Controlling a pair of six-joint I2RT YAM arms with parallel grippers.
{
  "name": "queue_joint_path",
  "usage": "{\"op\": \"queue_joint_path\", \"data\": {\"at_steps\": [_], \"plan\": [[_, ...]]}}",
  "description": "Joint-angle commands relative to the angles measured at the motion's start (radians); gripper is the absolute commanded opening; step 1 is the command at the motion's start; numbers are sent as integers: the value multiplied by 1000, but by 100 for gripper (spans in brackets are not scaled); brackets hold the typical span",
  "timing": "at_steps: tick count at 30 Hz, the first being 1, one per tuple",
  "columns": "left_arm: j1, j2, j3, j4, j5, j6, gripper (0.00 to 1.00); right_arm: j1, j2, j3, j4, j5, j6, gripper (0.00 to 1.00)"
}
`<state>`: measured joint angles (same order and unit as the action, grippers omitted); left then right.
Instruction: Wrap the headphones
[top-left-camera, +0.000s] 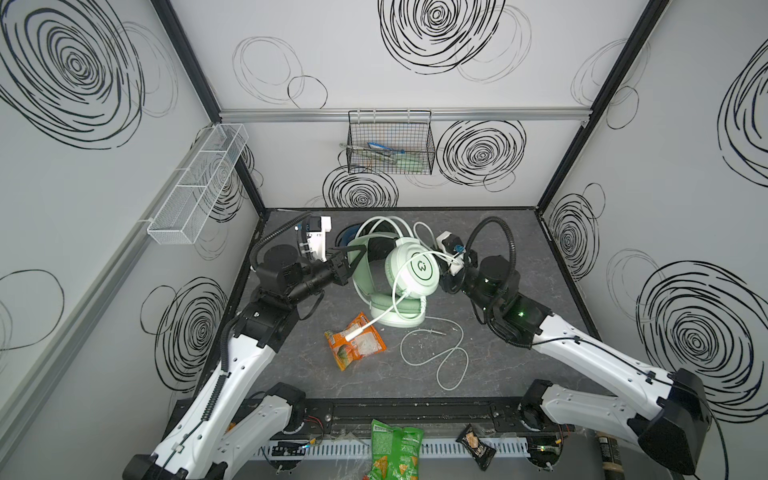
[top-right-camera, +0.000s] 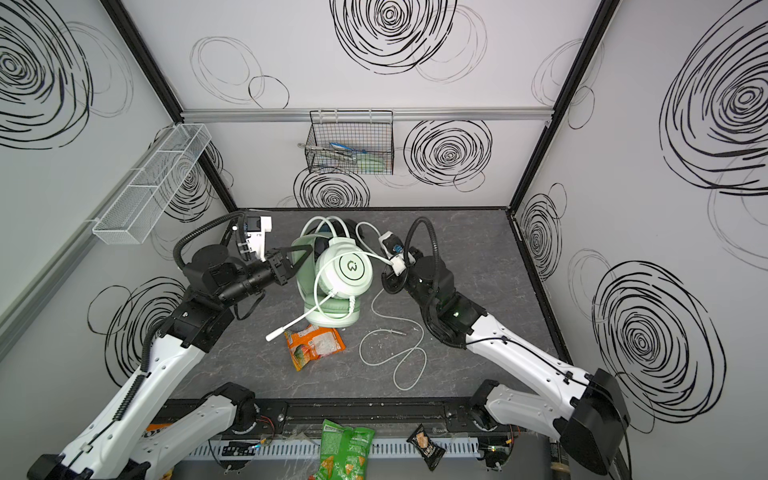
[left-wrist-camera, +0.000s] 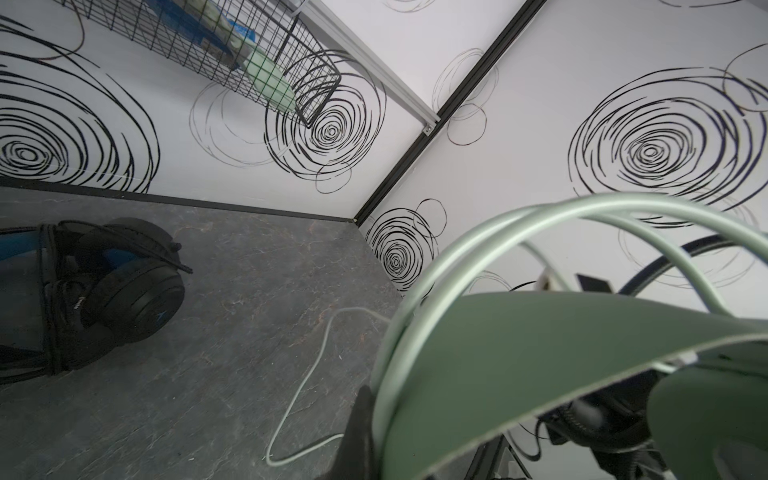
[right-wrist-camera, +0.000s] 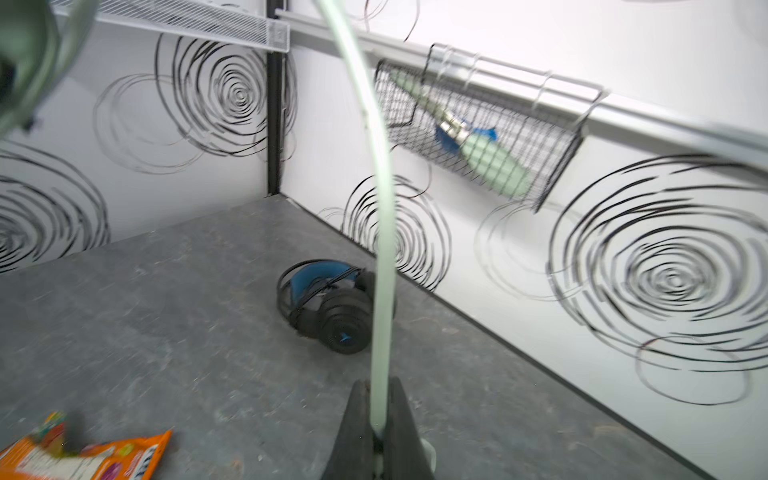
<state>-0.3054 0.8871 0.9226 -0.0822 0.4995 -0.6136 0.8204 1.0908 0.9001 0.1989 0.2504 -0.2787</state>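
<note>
Behind mint headset, black headset half-hidden

Caught in the right gripper: the pale cable, with the black headset beyond.
The dark jaws are closed on the cable, which curves up out of frame. The black headset, blue inside its band, lies on the grey table near the back wall. A black wire basket hangs on the wall rail. An orange snack packet lies nearer the camera, and a blurred part of the mint headset shows at the edge.
</note>
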Motion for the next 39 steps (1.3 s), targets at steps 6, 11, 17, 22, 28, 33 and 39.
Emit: {"op": "queue_joint_path", "data": {"at_steps": [6, 11, 17, 22, 28, 33, 39], "plan": [[-4, 10, -28, -20, 18, 106, 0, 65, 123, 303, -322, 314, -271, 0], [-62, -8, -89, -47, 1, 130, 0, 88, 203, 418, -392, 383, -321, 0], [-128, -73, -154, -7, 32, 137, 0, 52, 305, 519, -486, 353, -303, 0], [-131, -137, -169, -19, 54, 145, 0, 4, 338, 526, -493, 271, -257, 0], [-130, -192, -163, -10, 73, 113, 0, -53, 386, 522, -492, 216, -200, 0], [-121, -218, -138, -46, 36, 114, 0, -105, 388, 513, -491, 150, -141, 0], [-121, -216, -113, 24, 59, 58, 0, -122, 409, 472, -476, 124, -117, 0]]}}
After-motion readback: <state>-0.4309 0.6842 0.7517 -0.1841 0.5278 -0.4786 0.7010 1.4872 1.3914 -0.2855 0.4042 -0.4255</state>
